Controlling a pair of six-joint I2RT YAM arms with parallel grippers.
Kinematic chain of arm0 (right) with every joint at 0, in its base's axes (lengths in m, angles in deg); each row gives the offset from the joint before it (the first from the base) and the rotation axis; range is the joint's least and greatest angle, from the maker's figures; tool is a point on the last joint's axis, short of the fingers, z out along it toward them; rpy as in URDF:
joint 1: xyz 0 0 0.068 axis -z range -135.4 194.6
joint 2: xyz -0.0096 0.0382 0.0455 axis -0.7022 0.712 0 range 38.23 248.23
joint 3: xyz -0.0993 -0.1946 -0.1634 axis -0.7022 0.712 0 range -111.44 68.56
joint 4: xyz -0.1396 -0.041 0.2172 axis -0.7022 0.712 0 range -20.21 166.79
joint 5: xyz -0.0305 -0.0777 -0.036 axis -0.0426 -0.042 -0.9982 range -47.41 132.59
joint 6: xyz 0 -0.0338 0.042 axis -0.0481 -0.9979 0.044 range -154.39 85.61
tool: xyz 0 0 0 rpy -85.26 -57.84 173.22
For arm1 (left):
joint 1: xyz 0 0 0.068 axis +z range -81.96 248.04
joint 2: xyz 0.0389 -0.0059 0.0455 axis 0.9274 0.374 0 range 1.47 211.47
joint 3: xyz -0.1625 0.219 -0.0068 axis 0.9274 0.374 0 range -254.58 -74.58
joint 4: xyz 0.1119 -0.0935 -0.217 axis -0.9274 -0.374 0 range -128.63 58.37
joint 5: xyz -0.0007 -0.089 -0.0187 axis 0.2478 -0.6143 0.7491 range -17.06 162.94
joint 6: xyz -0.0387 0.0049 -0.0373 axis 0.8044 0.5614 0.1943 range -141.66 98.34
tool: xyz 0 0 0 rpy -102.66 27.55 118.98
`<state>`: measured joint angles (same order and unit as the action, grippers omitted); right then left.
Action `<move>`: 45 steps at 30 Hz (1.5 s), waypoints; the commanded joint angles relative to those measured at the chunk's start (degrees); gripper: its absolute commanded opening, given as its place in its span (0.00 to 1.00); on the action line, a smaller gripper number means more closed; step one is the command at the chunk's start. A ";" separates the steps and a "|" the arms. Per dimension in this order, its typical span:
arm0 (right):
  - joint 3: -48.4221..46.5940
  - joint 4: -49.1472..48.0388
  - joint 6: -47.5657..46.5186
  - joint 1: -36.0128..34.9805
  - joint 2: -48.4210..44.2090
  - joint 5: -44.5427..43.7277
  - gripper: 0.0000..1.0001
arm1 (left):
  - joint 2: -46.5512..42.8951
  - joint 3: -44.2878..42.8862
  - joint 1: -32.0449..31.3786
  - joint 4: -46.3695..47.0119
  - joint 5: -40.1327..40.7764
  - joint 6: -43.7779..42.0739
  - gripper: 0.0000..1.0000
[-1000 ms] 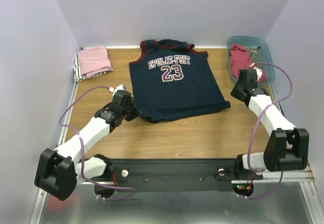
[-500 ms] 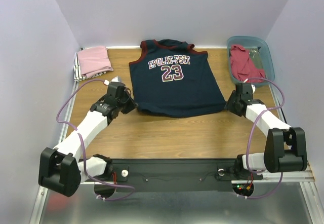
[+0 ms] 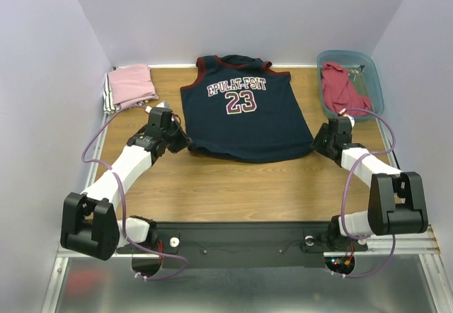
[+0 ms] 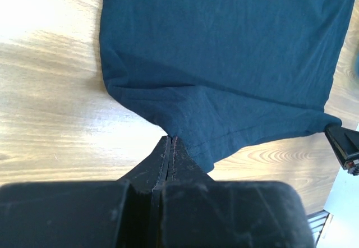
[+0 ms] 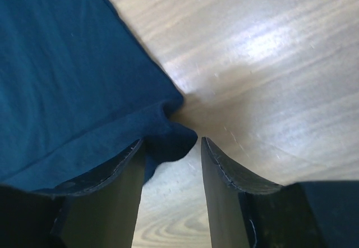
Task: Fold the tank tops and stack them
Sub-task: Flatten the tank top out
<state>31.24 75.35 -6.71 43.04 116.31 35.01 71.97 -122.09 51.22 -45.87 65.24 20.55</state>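
Wooden table [image 3: 212,185] bears one pink top [image 3: 131,85] folded at its far-left corner, seemingly finished; the navy jersey [image 3: 244,115] lies flat and unfolded mid-table, left gripper [image 4: 169,147] pinching its near-left hem corner, right gripper [image 5: 171,144] parted around the other, red top [image 3: 341,86] waiting in the bin [image 3: 375,79].

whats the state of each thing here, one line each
navy jersey: spread flat, print up, near hem bunched at its left corner
pink top: folded, at the far left
red top: crumpled, unfolded, inside the teal bin
teal bin: upright, open-topped
left gripper: shut, pinching the jersey's hem corner
right gripper: open, fingers astride the jersey's other hem corner
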 commanded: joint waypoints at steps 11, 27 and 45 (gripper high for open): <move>-3.02 -6.62 0.09 0.07 3.83 -2.18 0.30 | 2.01 -3.47 1.09 2.11 -1.35 -1.70 0.00; -19.81 21.66 -5.35 0.07 0.49 -11.23 0.16 | -0.45 -0.76 2.05 0.35 -3.10 -2.93 0.00; -16.65 23.09 -3.60 -0.02 1.01 -9.21 0.54 | -10.47 12.09 1.96 5.63 -8.38 -1.88 0.34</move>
<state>13.64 100.09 -11.28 43.04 117.34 25.99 64.01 -109.37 52.77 -43.42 57.63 19.24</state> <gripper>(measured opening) 0.543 0.342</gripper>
